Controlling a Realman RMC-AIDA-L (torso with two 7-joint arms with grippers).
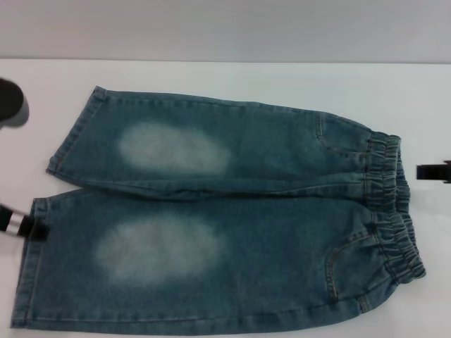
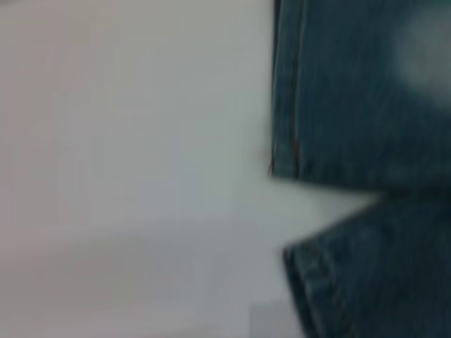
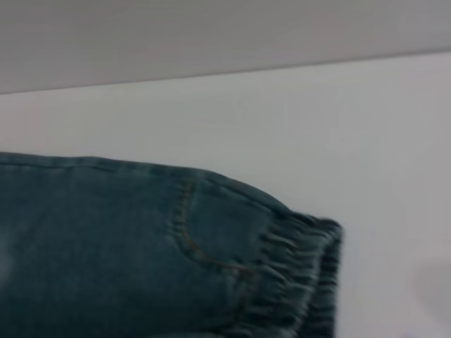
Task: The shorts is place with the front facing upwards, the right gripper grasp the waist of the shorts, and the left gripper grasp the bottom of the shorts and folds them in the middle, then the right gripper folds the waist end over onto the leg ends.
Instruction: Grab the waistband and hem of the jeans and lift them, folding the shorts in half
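The blue-green denim shorts (image 1: 232,211) lie flat, front up, with a pale oval patch on each leg. Their ruffled elastic waist (image 1: 394,204) points right and the two hemmed leg ends (image 1: 32,267) point left. My left gripper (image 1: 34,230) sits at the left edge, touching or just over the hem of the near leg. My right gripper (image 1: 425,171) shows as a black tip at the right edge, a little off the waist. The left wrist view shows both hem corners (image 2: 287,105) and the gap between them. The right wrist view shows the waist (image 3: 303,274) and a stitched pocket (image 3: 211,232).
The shorts lie on a white table (image 1: 225,81) whose far edge meets a grey wall. A dark rounded part of the left arm (image 1: 10,104) hangs at the far left, beside the far leg's hem.
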